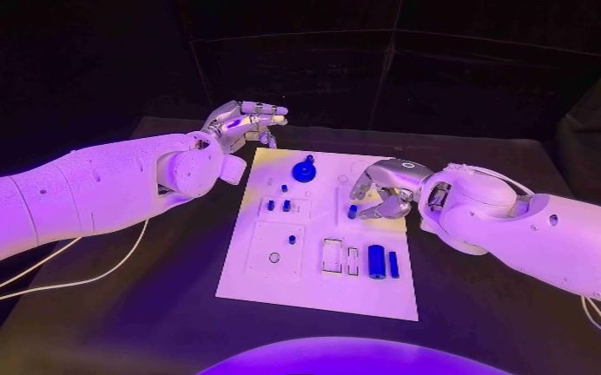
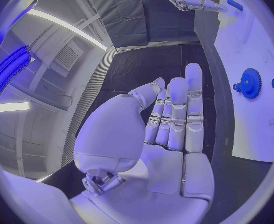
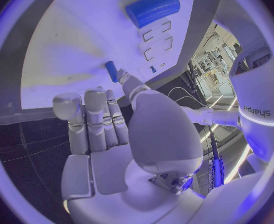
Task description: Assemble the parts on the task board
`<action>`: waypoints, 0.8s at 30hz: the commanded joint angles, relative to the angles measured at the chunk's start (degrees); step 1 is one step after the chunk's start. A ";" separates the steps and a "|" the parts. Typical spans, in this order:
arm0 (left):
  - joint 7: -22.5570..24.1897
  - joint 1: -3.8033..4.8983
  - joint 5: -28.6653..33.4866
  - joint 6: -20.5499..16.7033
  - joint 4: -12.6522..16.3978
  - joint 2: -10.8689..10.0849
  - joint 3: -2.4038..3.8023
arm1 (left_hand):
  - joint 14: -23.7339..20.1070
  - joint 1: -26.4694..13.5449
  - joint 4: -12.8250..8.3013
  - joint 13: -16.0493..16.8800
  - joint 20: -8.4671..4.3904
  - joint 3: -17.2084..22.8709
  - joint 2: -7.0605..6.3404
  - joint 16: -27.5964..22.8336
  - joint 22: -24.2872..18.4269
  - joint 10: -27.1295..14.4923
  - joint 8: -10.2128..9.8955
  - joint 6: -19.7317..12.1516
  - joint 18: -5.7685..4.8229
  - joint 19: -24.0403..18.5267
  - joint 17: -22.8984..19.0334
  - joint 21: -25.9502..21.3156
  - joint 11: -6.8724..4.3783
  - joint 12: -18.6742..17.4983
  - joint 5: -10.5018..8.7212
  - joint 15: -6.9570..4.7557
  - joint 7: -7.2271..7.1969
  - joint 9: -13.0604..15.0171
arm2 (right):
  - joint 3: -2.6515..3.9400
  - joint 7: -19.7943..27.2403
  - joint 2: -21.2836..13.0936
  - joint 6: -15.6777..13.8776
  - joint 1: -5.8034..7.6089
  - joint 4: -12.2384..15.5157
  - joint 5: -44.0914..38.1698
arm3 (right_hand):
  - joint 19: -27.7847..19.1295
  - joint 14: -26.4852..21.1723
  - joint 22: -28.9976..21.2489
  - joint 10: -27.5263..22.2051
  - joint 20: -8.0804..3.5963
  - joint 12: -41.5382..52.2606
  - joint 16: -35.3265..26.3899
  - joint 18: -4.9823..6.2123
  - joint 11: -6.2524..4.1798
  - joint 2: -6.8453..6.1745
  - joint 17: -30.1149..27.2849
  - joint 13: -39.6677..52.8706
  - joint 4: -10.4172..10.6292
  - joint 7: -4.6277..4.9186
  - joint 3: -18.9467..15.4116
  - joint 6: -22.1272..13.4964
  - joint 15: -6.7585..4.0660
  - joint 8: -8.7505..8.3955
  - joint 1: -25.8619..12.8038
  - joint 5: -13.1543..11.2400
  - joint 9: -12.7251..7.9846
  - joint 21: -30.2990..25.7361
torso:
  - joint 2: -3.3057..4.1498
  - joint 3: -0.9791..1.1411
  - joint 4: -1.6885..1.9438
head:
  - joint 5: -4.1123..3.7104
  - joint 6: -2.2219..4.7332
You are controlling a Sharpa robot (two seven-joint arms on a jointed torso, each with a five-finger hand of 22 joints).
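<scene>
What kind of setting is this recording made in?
Probably a robotics lab or demo booth: a black table with dark panels behind, a white task board carrying small blue parts such as a gear, and two robot arms working over it.

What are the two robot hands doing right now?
Left robot hand: open, holding nothing.
Right robot hand: fingertips near a small blue part; holding nothing.

Smooth matt white plastic task board [image 1: 376,292]; glossy blue plastic toothed gear [image 1: 305,169] and cylinder [image 1: 376,261]; matt black table [image 1: 501,323]; satin silver metal hands [image 1: 391,186], [image 1: 241,123]; smooth white plastic arm shells [image 1: 101,188].
</scene>
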 commanded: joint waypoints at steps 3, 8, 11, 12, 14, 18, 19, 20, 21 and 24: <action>0.09 0.09 0.18 1.31 -0.10 0.07 0.04 | -0.37 -0.45 0.02 0.03 0.16 -0.41 -0.17 0.21 0.08 -0.45 0.20 -0.19 1.05 -0.20 -0.07 -0.01 0.07 0.29 -0.07 0.04 0.15 -0.07 | 0.02 -0.34 0.58 4.84 0.10 0.43 -2.98 | 0.35 0.16 -0.08 1.56 -0.25 0.76 0.00 0.06 -0.24 0.68 -0.15 -0.04 -0.16 -0.22 -0.48 0.65 -0.41 0.19 0.59 0.31 0.05 -0.31 | -0.01 0.03 -0.05 | 0.15 -0.27; -0.05 0.09 0.18 1.50 -0.12 0.11 0.04 | -0.40 -0.54 0.03 0.02 0.18 -0.47 -0.22 0.23 0.08 -0.50 0.23 -0.23 1.04 -0.22 -0.09 -0.02 0.08 0.33 -0.07 0.06 0.16 -0.07 | 0.01 -0.13 1.38 5.04 0.07 -0.15 -4.18 | 0.55 0.27 0.14 3.15 -0.47 1.10 0.28 0.02 -0.54 1.42 0.07 -0.13 -0.10 -0.35 -0.17 0.99 -0.66 0.22 0.87 0.35 0.06 -0.20 | -0.02 -0.03 0.04 | 0.12 -0.31; -0.12 0.09 0.18 1.57 -0.15 0.12 0.04 | -0.40 -0.54 0.03 0.02 0.18 -0.47 -0.22 0.23 0.08 -0.50 0.23 -0.23 1.04 -0.22 -0.09 -0.02 0.08 0.33 -0.07 0.06 0.16 -0.07 | 0.00 0.04 1.92 4.72 0.04 -0.62 -4.96 | 0.71 0.35 0.34 4.30 -0.63 1.20 0.49 -0.02 -0.74 1.98 0.24 -0.16 -0.02 -0.38 0.40 1.26 -0.83 0.23 1.04 0.29 0.06 -0.08 | -0.03 0.06 0.00 | 0.30 -0.37; -0.15 0.09 0.18 1.58 -0.17 0.11 0.04 | -0.40 -0.54 0.03 0.02 0.18 -0.47 -0.22 0.23 0.08 -0.50 0.23 -0.23 1.04 -0.22 -0.09 -0.02 0.08 0.33 -0.07 0.06 0.16 -0.07 | 0.00 0.11 2.08 4.51 0.03 -0.78 -5.13 | 0.79 0.39 0.45 4.71 -0.68 1.19 0.62 -0.05 -0.79 2.23 0.37 -0.17 0.00 -0.38 0.73 1.38 -0.89 0.24 1.16 0.17 0.06 -0.02 | -0.02 0.08 0.00 | 0.33 -0.38; -0.18 0.10 0.18 1.58 -0.20 0.10 0.04 | -0.40 -0.54 0.03 0.02 0.18 -0.47 -0.22 0.23 0.08 -0.50 0.23 -0.23 1.04 -0.22 -0.09 -0.02 0.08 0.33 -0.07 0.06 0.16 -0.07 | 0.00 0.22 2.38 3.99 0.01 -1.06 -5.37 | 1.02 0.53 0.84 5.50 -0.79 1.10 1.03 -0.12 -0.89 2.73 0.81 -0.19 0.05 -0.41 1.51 1.74 -0.99 0.29 1.36 -0.18 0.08 0.20 | 0.01 0.08 -0.03 | 0.33 -0.36; -0.25 0.10 0.18 1.64 -0.20 0.10 0.04 | -0.40 -0.54 0.03 0.02 0.18 -0.47 -0.22 0.23 0.08 -0.50 0.23 -0.23 1.04 -0.22 -0.09 -0.02 0.08 0.33 -0.07 0.06 0.16 -0.07 | 0.00 -0.04 2.96 3.01 -0.01 -1.61 -5.95 | 1.38 0.73 1.44 6.41 -0.91 0.64 1.69 -0.25 -0.97 3.53 1.46 -0.24 0.27 -0.49 3.12 2.53 -1.09 0.40 1.51 -0.78 0.12 0.56 | -0.01 -0.02 -0.09 | 0.30 -0.39; -0.27 0.10 0.18 1.66 -0.20 0.10 0.04 | -0.40 -0.54 0.03 0.02 0.18 -0.47 -0.22 0.23 0.08 -0.50 0.23 -0.23 1.04 -0.22 -0.09 -0.02 0.08 0.33 -0.07 0.06 0.16 -0.07 | 0.00 -0.25 3.09 2.85 -0.01 -1.75 -6.13 | 1.45 0.76 1.56 6.63 -0.93 0.48 1.83 -0.27 -0.98 3.80 1.58 -0.24 0.35 -0.51 3.67 2.87 -1.11 0.47 1.55 -1.05 0.14 0.64 | -0.03 -0.03 -0.10 | 0.30 -0.44; -0.30 0.10 0.18 1.69 -0.18 0.11 0.04 | -0.40 -0.54 0.03 0.02 0.18 -0.47 -0.22 0.23 0.08 -0.50 0.23 -0.23 1.04 -0.22 -0.09 -0.02 0.08 0.33 -0.07 0.06 0.16 -0.07 | 0.00 -0.47 3.21 2.78 -0.01 -1.89 -6.33 | 1.50 0.77 1.64 6.81 -0.95 0.31 1.92 -0.29 -0.97 4.02 1.63 -0.24 0.37 -0.49 4.24 3.20 -1.13 0.52 1.65 -1.53 0.16 0.70 | -0.03 -0.03 -0.10 | 0.30 -0.44; -0.33 0.10 0.18 1.70 -0.17 0.10 0.04 | -0.40 -0.54 0.03 0.02 0.18 -0.47 -0.22 0.23 0.08 -0.50 0.23 -0.23 1.04 -0.22 -0.09 -0.02 0.08 0.33 -0.07 0.06 0.16 -0.07 | 0.00 -0.68 3.33 2.77 -0.01 -2.04 -6.53 | 1.53 0.79 1.66 7.02 -0.96 0.22 2.03 -0.29 -0.98 4.17 1.71 -0.23 0.39 -0.46 4.71 3.54 -1.12 0.60 1.70 -1.84 0.19 0.73 | 0.00 -0.05 -0.10 | 0.22 -0.51; -0.39 0.10 0.18 1.73 -0.14 0.08 0.04 | -0.40 -0.54 0.03 0.02 0.18 -0.47 -0.22 0.23 0.08 -0.50 0.23 -0.23 1.04 -0.22 -0.09 -0.02 0.08 0.33 -0.07 0.06 0.16 -0.07 | 0.00 -1.06 3.64 2.84 -0.02 -2.35 -6.96 | 1.69 0.85 1.98 7.94 -1.00 0.18 2.39 -0.34 -1.04 4.23 2.06 -0.13 0.42 -0.35 5.71 4.86 -1.14 1.00 1.68 -2.11 0.34 0.92 | 0.01 -0.05 -0.09 | 0.19 -0.54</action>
